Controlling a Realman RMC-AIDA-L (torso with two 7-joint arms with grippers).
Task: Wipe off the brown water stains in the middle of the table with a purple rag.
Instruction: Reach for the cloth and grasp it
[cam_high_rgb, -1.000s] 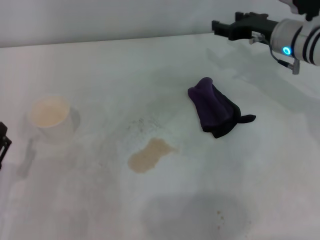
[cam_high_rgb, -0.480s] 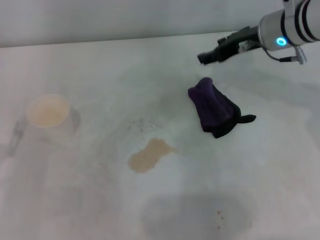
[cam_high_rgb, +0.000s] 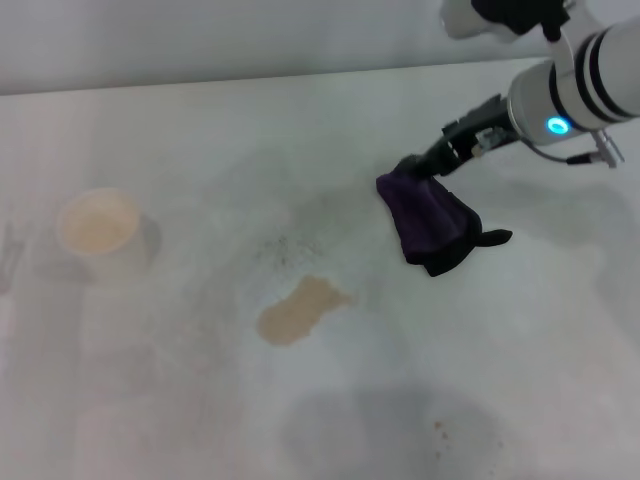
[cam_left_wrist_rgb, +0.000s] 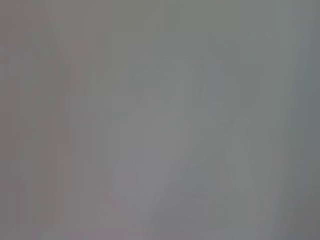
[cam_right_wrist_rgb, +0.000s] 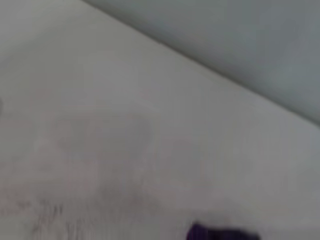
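Note:
The purple rag (cam_high_rgb: 432, 222) lies crumpled on the white table (cam_high_rgb: 200, 130), right of centre. The brown water stain (cam_high_rgb: 298, 311) is a tan, peanut-shaped puddle near the middle, to the left of and nearer than the rag. My right gripper (cam_high_rgb: 420, 166) reaches down from the upper right, its tip at the rag's far upper end. I cannot see whether it touches the cloth. A sliver of the rag (cam_right_wrist_rgb: 220, 233) shows in the right wrist view. My left gripper is out of view; the left wrist view shows only grey blur.
A white cup (cam_high_rgb: 102, 230) holding tan liquid stands at the left of the table. Faint grey speckles (cam_high_rgb: 285, 250) lie just beyond the stain. Tiny reddish dots (cam_high_rgb: 438, 428) sit near the front edge. A grey wall (cam_high_rgb: 250, 40) runs behind the table.
My right arm has swung down and left from the far right edge to the rag's far end. The left gripper, seen at the left edge a second ago, has left the view.

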